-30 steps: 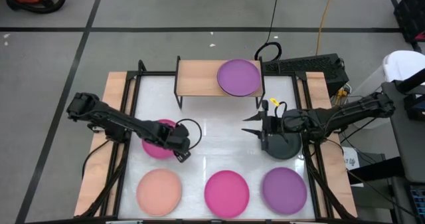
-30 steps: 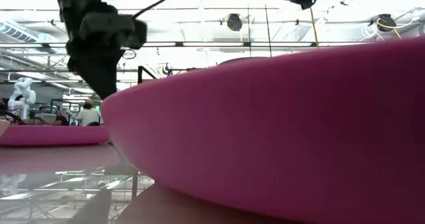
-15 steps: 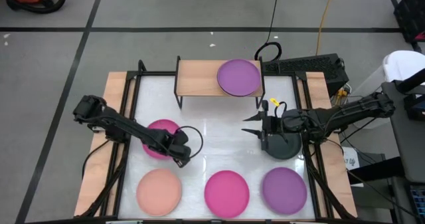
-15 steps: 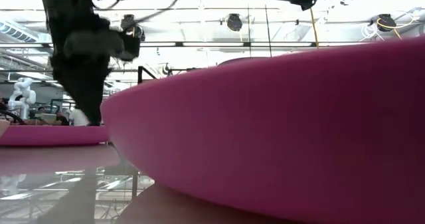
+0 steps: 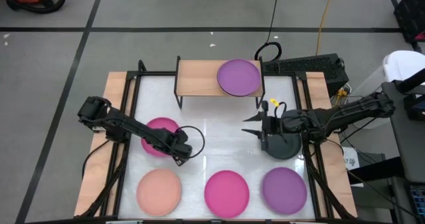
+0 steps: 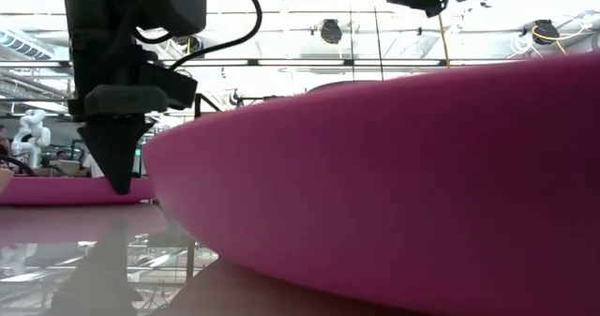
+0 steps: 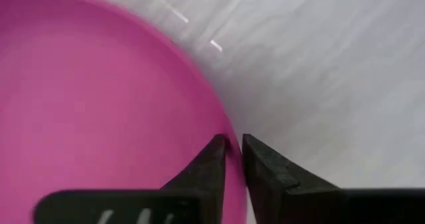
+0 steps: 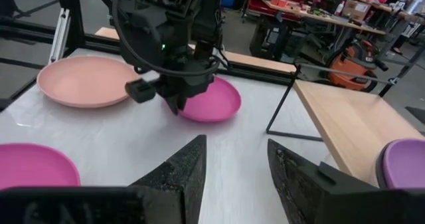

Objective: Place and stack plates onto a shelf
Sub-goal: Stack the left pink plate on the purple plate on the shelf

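Observation:
The magenta plate (image 5: pixel 157 136) lies flat on the white table's left half. My left gripper (image 5: pixel 179 152) stands on that plate's right near rim, fingers pointing down, shut on it; the low view shows its tips (image 6: pixel 122 183) at the plate (image 6: pixel 66 190). My right gripper (image 5: pixel 251 125) hovers open over the table's middle, and its wrist is above the black plate (image 5: pixel 287 149). The shelf (image 5: pixel 199 78) stands at the far edge with a purple plate (image 5: pixel 239 77) on its right half. Peach (image 5: pixel 159 191), magenta (image 5: pixel 227 194) and purple (image 5: pixel 284 189) plates lie along the near edge. My left gripper pinches the magenta plate's rim (image 7: pixel 232 147) on its right near side, one finger (image 7: pixel 211 161) inside the plate and the other (image 7: pixel 265 167) outside it. The fingers come from above, pointing down. The plate lies flat on the table.
Black frame rails (image 5: pixel 133 111) run along the table's left and right sides. The shelf's left half (image 5: pixel 196 78) is bare wood. White tabletop (image 5: pixel 219 141) shows between the two grippers. The near magenta plate (image 6: pixel 394 185) fills most of the low view.
My left gripper has come down from above the table onto the magenta plate's right near rim, shifting slightly toward the near edge. The plate has stayed where it was. My right arm has kept still.

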